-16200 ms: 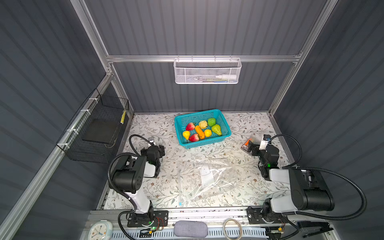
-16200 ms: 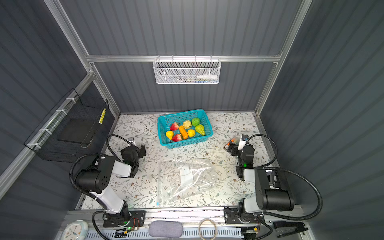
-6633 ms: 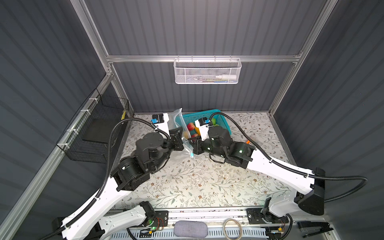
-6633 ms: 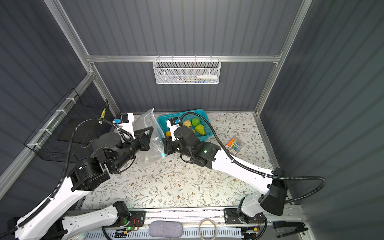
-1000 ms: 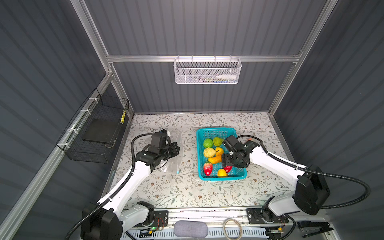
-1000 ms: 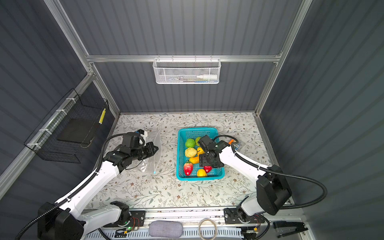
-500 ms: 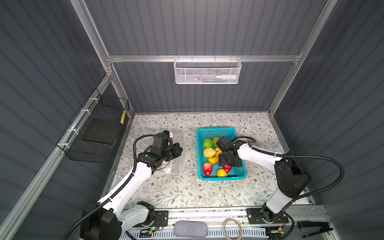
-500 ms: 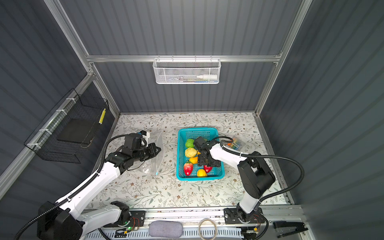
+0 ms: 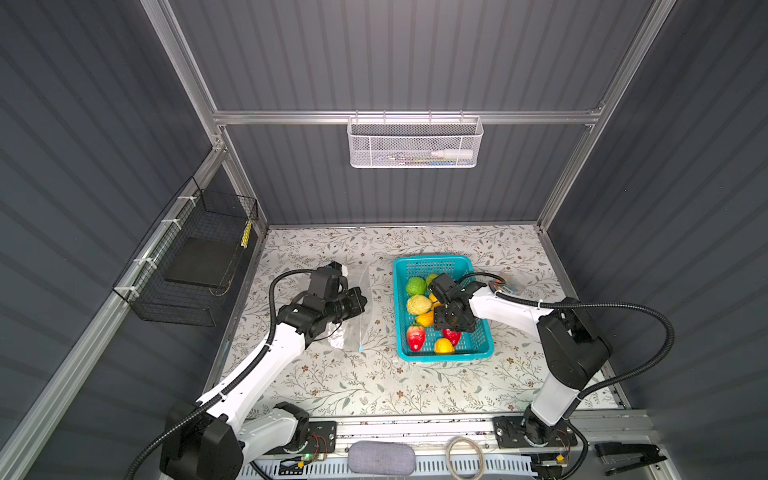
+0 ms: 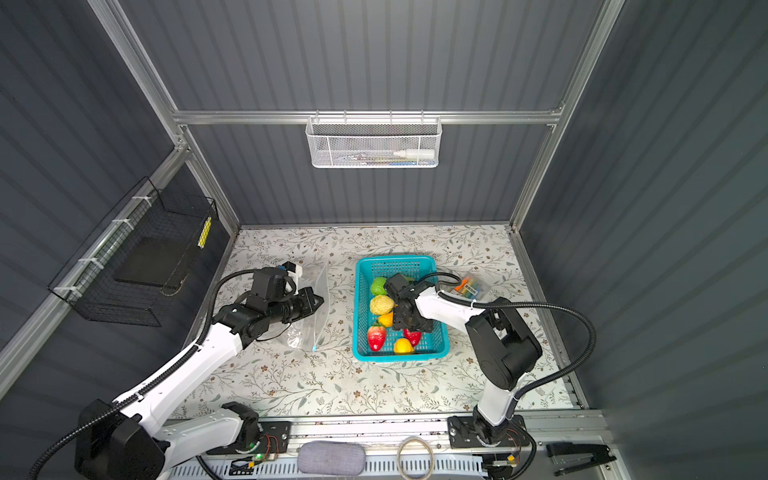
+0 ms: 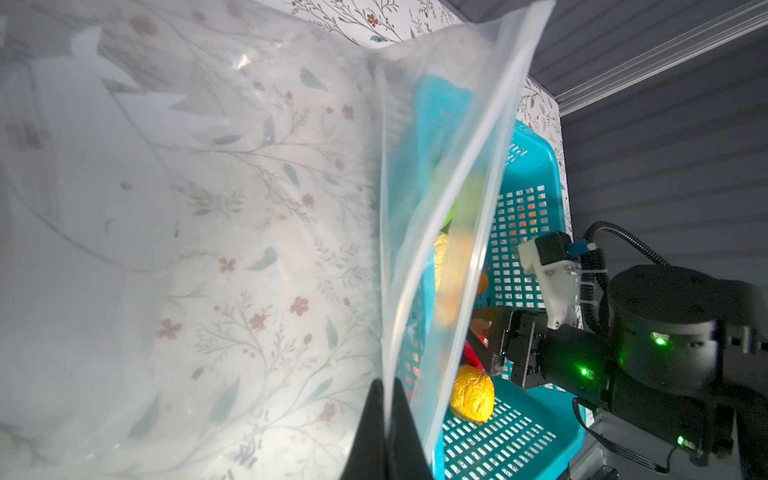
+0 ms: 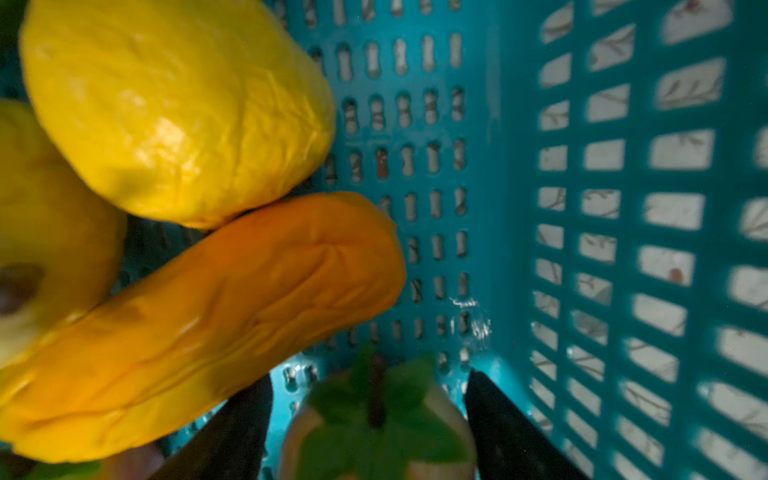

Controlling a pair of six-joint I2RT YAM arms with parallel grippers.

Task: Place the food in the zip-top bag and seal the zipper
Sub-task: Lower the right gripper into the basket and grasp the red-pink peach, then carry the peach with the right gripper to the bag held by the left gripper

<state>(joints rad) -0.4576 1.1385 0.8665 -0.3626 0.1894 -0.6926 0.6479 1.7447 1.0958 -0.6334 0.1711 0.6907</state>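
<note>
The clear bag [image 9: 356,332] is seen lying on the flowered table [image 9: 374,386] just left of the teal basket [image 9: 432,260]. Its light-blue slider [image 9: 360,348] sits at the near end of the edge that faces the basket. One lip of that edge is pinched between the fully closed jaws of the left gripper [image 11: 384,401], and in the left wrist view the two layers of the mouth are seen standing apart. The food in view lies in the basket: a green fruit [image 9: 416,286], a pale yellow fruit [image 9: 419,304], a strawberry [image 9: 415,337] and a small yellow-orange piece [image 9: 444,345]. The right gripper [image 9: 451,328] is lowered into the basket. In the right wrist view its jaws are set apart on either side of a pale leafy-topped fruit [image 12: 374,424]. A strip of basket floor is visible between one finger [image 12: 245,424] and that fruit, so nothing is gripped. An orange piece [image 12: 208,311] and a yellow piece [image 12: 174,116] are seen touching each other close by.
</note>
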